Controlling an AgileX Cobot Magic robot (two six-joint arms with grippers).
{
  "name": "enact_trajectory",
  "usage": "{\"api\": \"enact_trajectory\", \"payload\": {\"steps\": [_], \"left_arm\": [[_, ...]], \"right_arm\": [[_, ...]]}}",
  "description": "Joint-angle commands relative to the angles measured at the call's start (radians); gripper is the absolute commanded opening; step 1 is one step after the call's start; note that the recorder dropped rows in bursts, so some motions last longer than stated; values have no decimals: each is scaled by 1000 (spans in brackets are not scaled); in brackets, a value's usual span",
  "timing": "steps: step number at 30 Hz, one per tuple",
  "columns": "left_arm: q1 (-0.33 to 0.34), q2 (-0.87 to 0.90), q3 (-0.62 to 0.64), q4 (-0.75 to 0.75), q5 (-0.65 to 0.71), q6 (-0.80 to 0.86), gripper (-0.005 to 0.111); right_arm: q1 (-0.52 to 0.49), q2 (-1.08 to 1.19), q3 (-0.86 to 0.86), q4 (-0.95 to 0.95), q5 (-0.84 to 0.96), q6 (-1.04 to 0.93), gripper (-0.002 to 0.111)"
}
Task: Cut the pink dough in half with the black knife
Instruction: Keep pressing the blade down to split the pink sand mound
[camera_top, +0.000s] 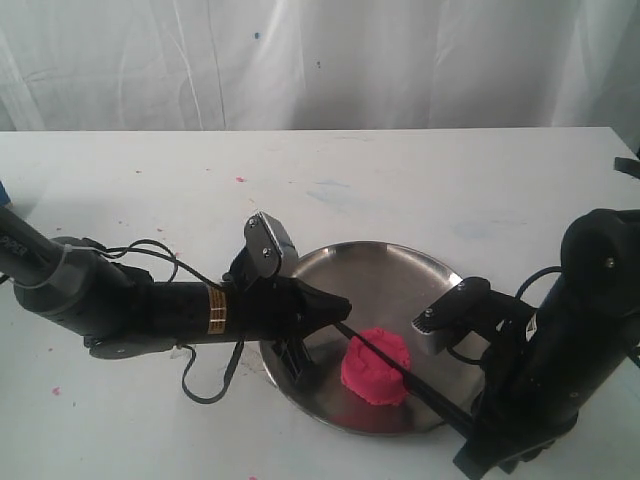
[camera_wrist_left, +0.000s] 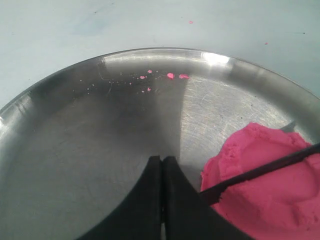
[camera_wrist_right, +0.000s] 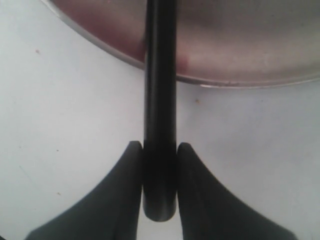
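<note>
Black knife (camera_top: 400, 372) crosses pink dough (camera_top: 376, 366), steel plate (camera_top: 400, 262), white table (camera_top: 450, 180).

Plate (camera_top: 400, 262) on the bench (camera_top: 150, 180), right of centre and toward the near edge in the exterior view. Dough (camera_top: 376, 368) in the plate, on its near half, well apart from crumbs (camera_wrist_left: 170, 75) by the far rim. Knife (camera_top: 420, 388) across the top of the dough, running from upper left to lower right, handle out past the plate's near-right rim over the bench. Left gripper (camera_top: 338, 303) over the plate's left side, just left of the dough, beside the knife's tip end. Right gripper (camera_wrist_right: 160, 165) off the plate at the near right, jaws either side of the handle.
</note>
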Motion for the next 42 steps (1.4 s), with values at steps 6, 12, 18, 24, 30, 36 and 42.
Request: {"api": "enact_trajectory", "payload": {"steps": [6, 12, 18, 24, 30, 36, 42], "left_arm": [[-1, 4, -2, 36, 8, -13, 0], [-1, 4, -2, 61, 100, -13, 0], [-1, 4, -2, 61, 101, -17, 0], [-1, 4, -2, 61, 109, -27, 0], [-1, 4, -2, 61, 130, -33, 0], [-1, 6, -2, 61, 154, -33, 0], [-1, 6, -2, 61, 154, -33, 0]], "right_arm": [[1, 32, 2, 1, 5, 7, 0], [1, 48, 2, 1, 7, 7, 0], [1, 48, 2, 1, 7, 7, 0], [1, 48, 2, 1, 7, 7, 0], [1, 48, 2, 1, 7, 7, 0], [1, 48, 2, 1, 5, 7, 0], [1, 48, 2, 1, 5, 7, 0]]}}
